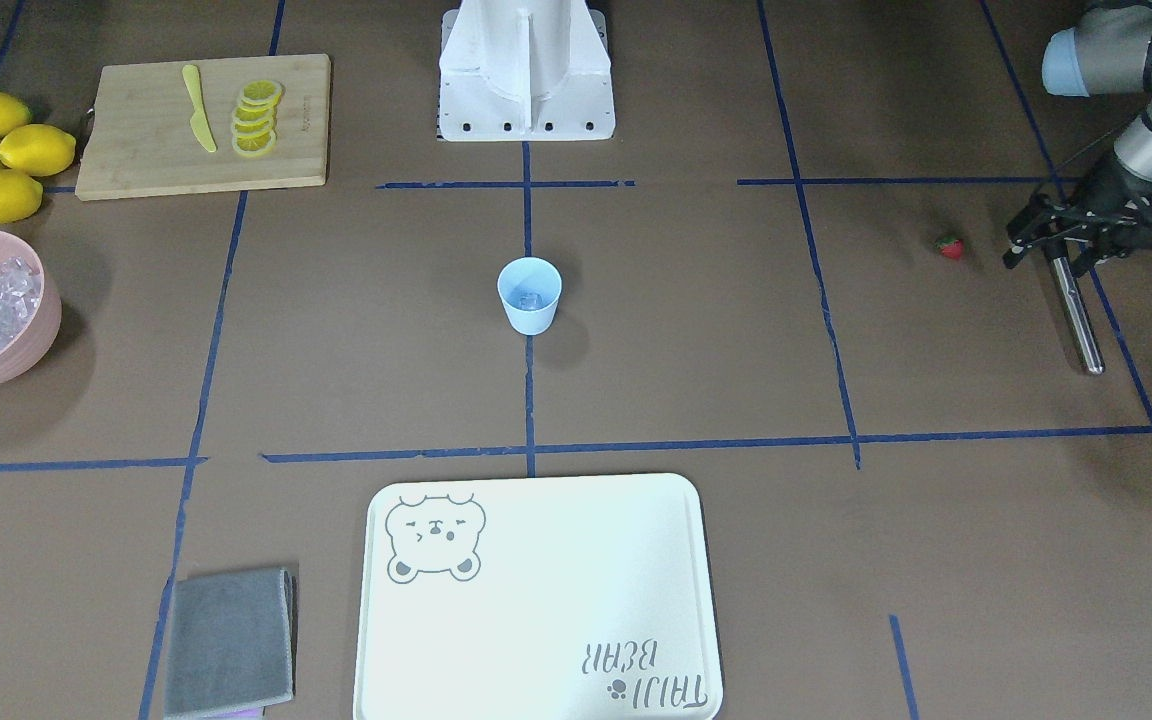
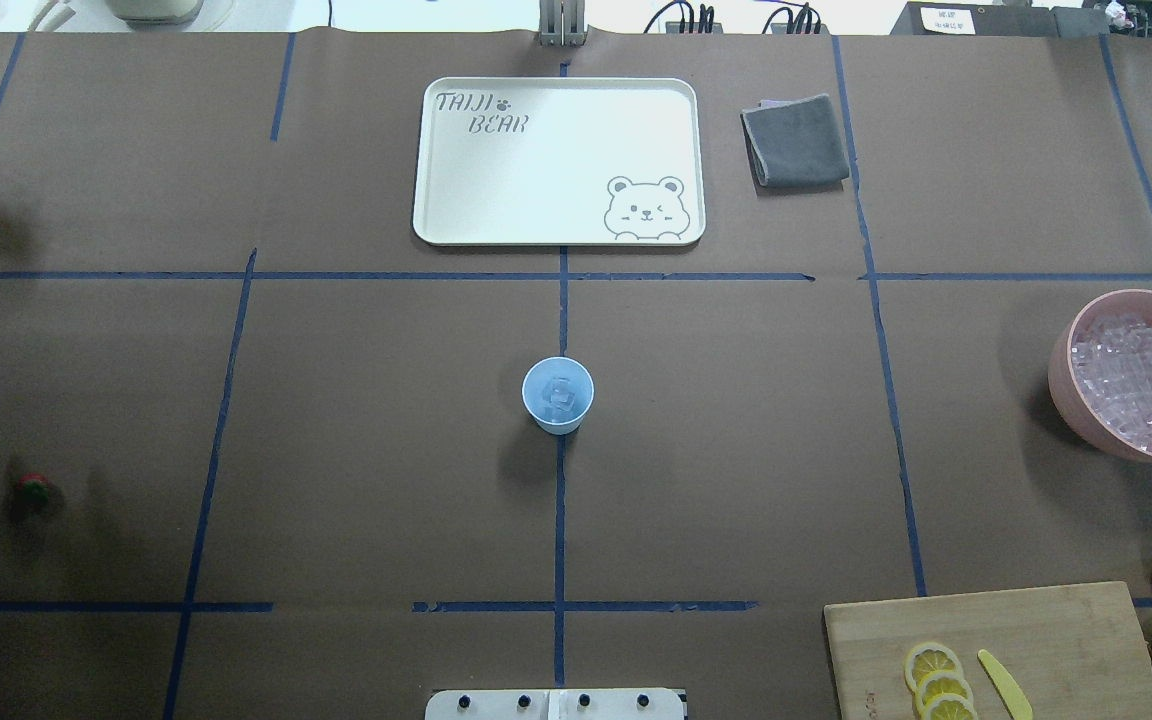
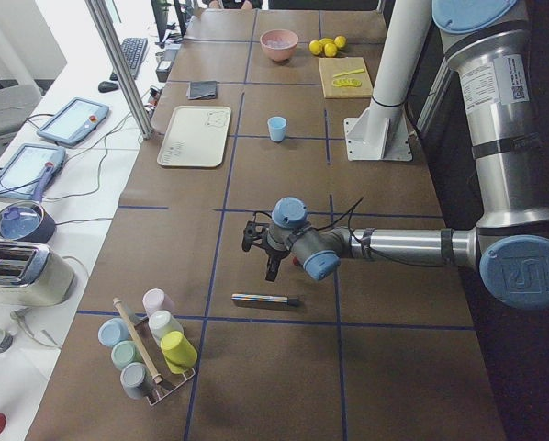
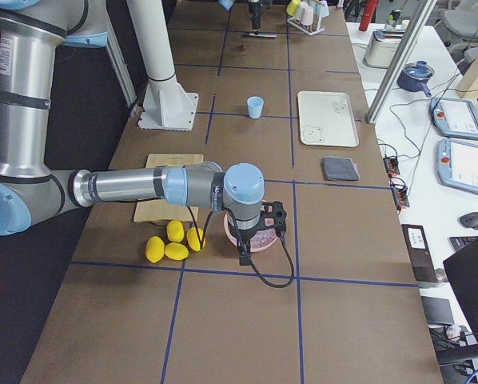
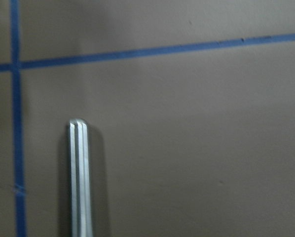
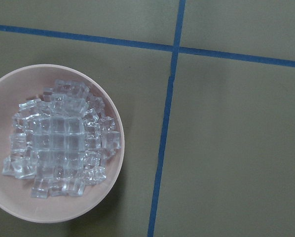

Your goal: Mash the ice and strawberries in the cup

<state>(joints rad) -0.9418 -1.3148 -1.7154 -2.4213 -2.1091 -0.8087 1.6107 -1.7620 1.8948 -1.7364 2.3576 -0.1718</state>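
The pale blue cup [image 1: 529, 292] stands upright at the table's middle with a little ice [image 2: 558, 393] in it. More ice [image 6: 58, 148] fills the pink bowl [image 6: 115, 182]. The small red strawberry [image 1: 951, 246] lies on the table near my left gripper [image 1: 1061, 245]. That gripper hovers empty and looks open over one end of a metal muddler rod [image 1: 1078, 312], which lies flat. My right gripper [image 4: 251, 240] hangs over the pink bowl; it is open.
A cream bear tray [image 2: 456, 215] and a folded grey cloth [image 2: 796, 140] lie on the far side. A cutting board [image 1: 136, 150] holds lemon slices and a yellow knife, with whole lemons [image 1: 6, 150] beside it. A cup rack [image 3: 151, 354] stands past the rod.
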